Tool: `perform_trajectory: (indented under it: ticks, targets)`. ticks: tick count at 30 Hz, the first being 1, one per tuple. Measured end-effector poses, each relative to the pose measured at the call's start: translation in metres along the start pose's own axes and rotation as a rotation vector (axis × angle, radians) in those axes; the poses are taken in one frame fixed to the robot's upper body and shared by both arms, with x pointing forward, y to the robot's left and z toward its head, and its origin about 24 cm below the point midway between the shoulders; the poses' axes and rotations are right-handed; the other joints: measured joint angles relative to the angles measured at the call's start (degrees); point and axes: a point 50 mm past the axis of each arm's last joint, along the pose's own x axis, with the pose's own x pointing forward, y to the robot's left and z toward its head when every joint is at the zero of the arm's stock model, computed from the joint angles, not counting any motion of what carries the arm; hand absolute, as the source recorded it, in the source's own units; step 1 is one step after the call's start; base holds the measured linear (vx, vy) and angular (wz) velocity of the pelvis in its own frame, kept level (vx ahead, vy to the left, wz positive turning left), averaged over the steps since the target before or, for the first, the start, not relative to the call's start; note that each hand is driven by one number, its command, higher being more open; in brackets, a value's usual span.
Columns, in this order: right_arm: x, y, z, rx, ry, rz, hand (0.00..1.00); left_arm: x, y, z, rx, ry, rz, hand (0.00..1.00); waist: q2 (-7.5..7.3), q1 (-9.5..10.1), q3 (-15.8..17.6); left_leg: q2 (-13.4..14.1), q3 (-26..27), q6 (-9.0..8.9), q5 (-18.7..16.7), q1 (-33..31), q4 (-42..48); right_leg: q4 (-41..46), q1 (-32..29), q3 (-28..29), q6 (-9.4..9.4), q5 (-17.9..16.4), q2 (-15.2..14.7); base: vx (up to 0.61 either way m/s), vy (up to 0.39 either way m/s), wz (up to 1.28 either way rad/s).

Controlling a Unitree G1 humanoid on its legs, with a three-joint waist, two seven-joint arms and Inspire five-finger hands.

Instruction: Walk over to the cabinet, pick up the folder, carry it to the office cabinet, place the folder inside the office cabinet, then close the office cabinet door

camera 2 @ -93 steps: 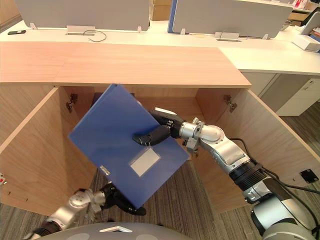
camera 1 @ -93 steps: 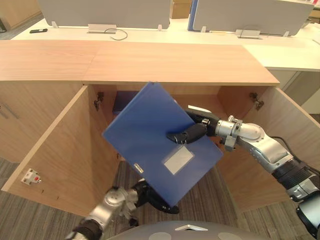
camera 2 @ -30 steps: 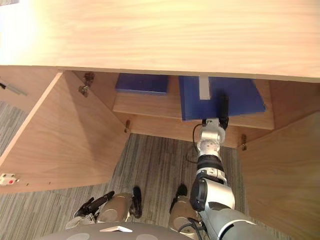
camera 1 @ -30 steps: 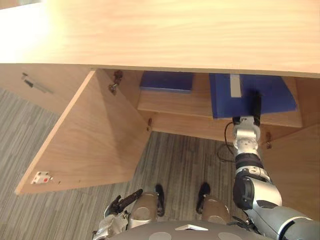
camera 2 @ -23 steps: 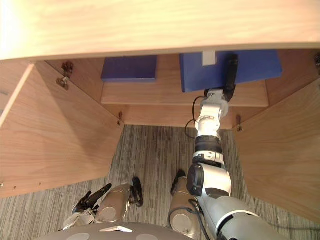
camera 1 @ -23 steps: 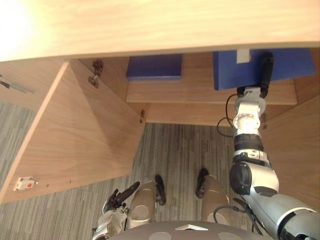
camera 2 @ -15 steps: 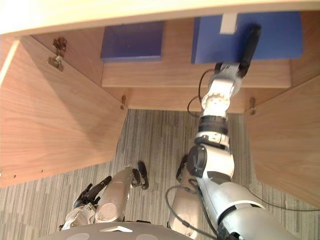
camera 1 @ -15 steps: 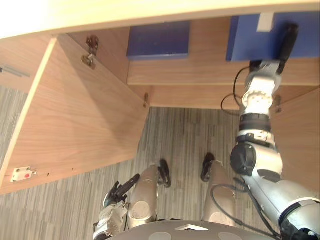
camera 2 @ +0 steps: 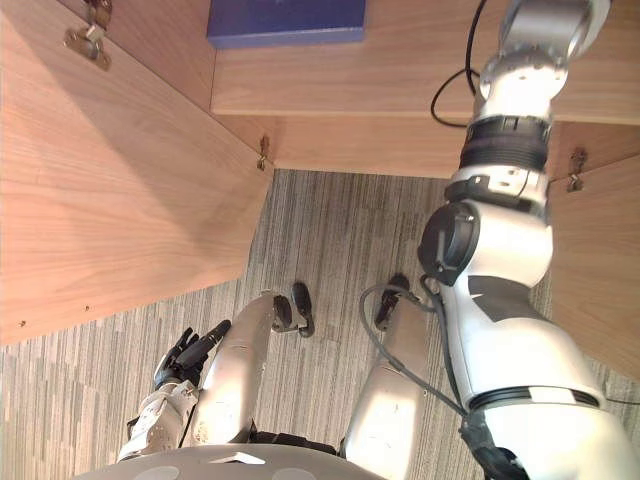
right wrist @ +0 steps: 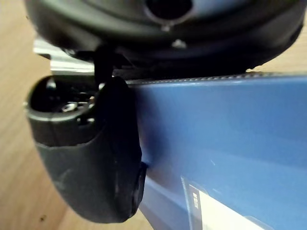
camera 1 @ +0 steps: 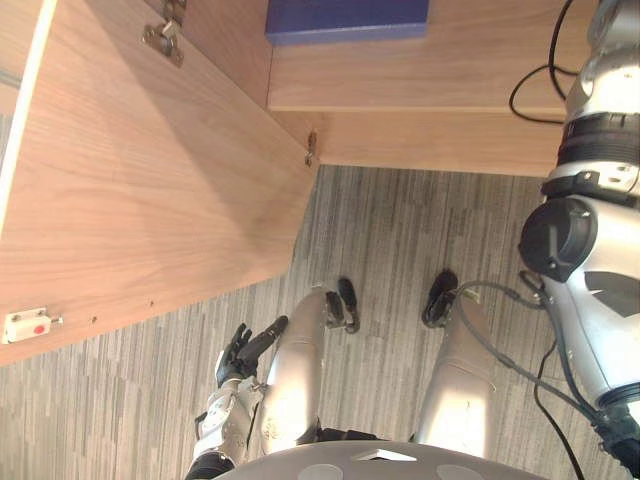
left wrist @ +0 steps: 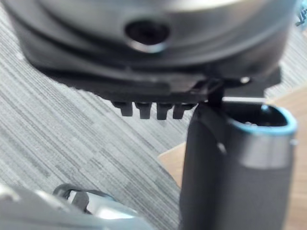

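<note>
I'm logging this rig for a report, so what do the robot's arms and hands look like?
The right arm is silver-grey, built of rounded shells with black rings and a dark round disc at one joint. The right hand is dark, with a blunt, rounded thumb. The left hand is dark too, with slim fingers, on a silver-grey wrist.

Cabinet shelf (camera 1: 400, 78) — one blue folder (camera 1: 345, 18) lying flat on it.

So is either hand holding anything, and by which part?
Right hand: thumb on the blue folder, on its cover near the edge; a full grip cannot be told. Left hand: nothing.
</note>
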Motion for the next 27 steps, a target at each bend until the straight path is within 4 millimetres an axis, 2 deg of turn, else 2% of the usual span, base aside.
perform_trajectory:
  ticks: [1,4,8,15,16,27]
  targets:
    - [-0.001,0.013,0.003,-0.053,-0.004,0.039,0.0,0.0,-0.004,0.005,-0.001,-0.023,-0.018,1.0,-0.08,0.2,0.32,-0.24,-0.72,0.01,0.0,-2.17,1.36,1.44,-1.73,-0.43,-0.11,-0.39,-0.72,-0.08,0.016,0.26]
    - [0.002,0.019,0.01,-0.085,-0.03,0.047,0.0,0.001,-0.012,0.012,-0.019,-0.048,-0.05,1.0,-0.01,0.56,0.81,-0.87,-1.47,0.12,0.1,-5.12,3.19,3.85,-4.48,-0.41,-0.2,-0.92,-1.82,-0.09,0.003,0.24]
    - [0.007,0.014,0.019,-0.116,-0.039,0.012,0.0,0.001,-0.016,0.018,-0.021,-0.072,-0.064,1.0,0.13,0.75,1.49,-1.63,-1.78,0.46,0.69,-7.93,4.03,5.15,-7.2,-0.25,-0.19,-0.93,-2.87,-0.08,0.031,0.13]
    - [0.013,-0.001,0.026,0.026,0.009,-0.133,0.0,0.001,-0.016,0.02,-0.038,-0.064,-0.059,1.0,0.26,0.71,2.29,-2.37,-1.89,0.47,1.2,-10.6,4.92,7.27,-10.42,0.3,-0.42,-1.06,-3.89,-0.06,0.046,0.09]
    - [0.013,-0.001,0.026,0.035,0.01,-0.137,1.0,0.001,-0.015,0.019,-0.033,-0.056,-0.056,1.0,0.27,0.69,2.31,-2.49,-1.89,0.45,1.22,-10.61,4.92,7.49,-10.53,0.4,-0.43,-1.07,-4.03,-0.04,0.053,0.09]
    - [0.013,-0.001,0.031,0.081,-0.016,-0.14,1.0,-0.004,0.004,0.005,-0.027,0.012,0.008,1.0,0.29,-0.09,2.34,-2.93,-2.03,0.36,1.52,-10.55,5.8,9.01,-10.63,0.75,-0.53,-1.82,-4.77,-0.06,0.071,0.03]
